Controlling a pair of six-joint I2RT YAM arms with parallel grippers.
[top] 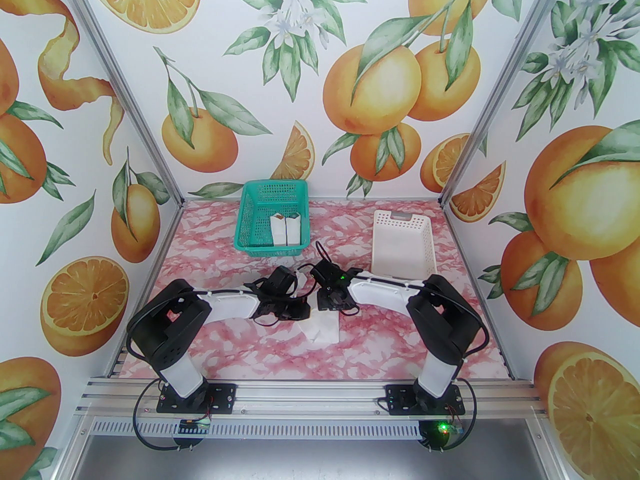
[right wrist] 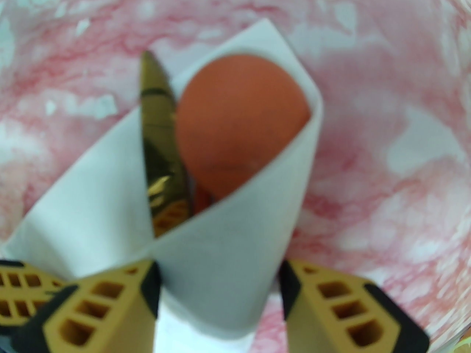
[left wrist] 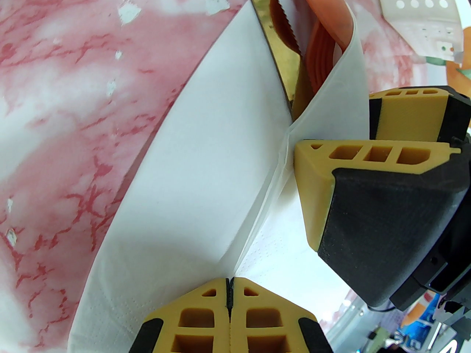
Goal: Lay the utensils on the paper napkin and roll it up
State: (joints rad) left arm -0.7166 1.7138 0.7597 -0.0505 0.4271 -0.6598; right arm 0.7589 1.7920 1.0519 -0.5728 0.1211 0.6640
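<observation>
Rolling in progress: the paper napkin (top: 322, 330), lying just nearer than the green basket (top: 248, 208), is enclosing the knife (right wrist: 158, 134) and spoon (right wrist: 241, 123). The left gripper (left wrist: 229, 289), pressed together, is pinching its edge. The right gripper (right wrist: 219, 292) is straddling the roll, fingers spread. Tightening is probably remaining.

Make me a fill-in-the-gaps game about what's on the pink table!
The thin white paper napkin is wrapped around a round orange spoon and a shiny gold ____.
The left gripper has its jaws ____ on the napkin's fold.
Two small white wrapped bundles stand in the ____ plastic mesh basket.
Missing words: knife; shut; green.
</observation>
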